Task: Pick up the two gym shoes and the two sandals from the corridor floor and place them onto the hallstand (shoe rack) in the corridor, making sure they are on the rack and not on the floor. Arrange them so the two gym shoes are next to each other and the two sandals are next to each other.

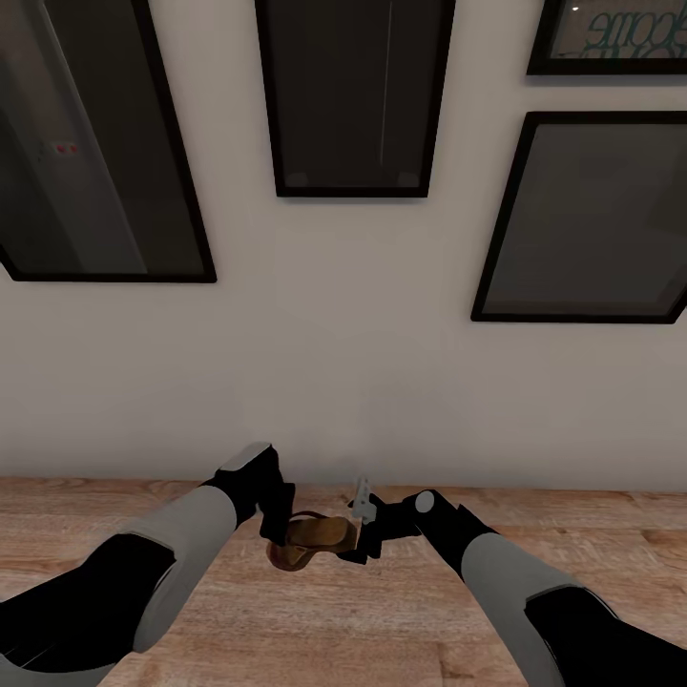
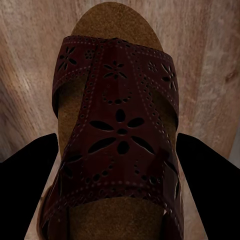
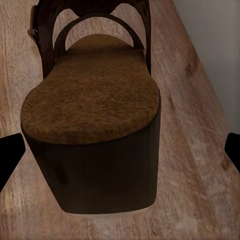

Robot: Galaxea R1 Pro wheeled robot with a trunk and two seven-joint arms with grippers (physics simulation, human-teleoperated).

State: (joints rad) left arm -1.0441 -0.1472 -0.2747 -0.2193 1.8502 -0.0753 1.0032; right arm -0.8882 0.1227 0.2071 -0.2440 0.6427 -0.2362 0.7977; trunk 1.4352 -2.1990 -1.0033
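Facing a pale wall (image 1: 343, 363) with dark framed pictures (image 1: 348, 95), the robot stands on the corridor floor (image 1: 315, 620) and brings both arms together low in front. One sandal (image 1: 310, 542) is between the left gripper (image 1: 277, 515) and the right gripper (image 1: 367, 534), apparently raised above the planks. In the left wrist view its long axis runs straight away between the dark fingers (image 2: 30, 160), which sit against its sides and seem to clasp it, while the right fingers (image 3: 10, 155) stand apart, released, at the heel end.

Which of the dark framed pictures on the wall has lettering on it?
The frame at the upper right corner: pale mirrored lettering shows across it. The other three are plain dark panels.
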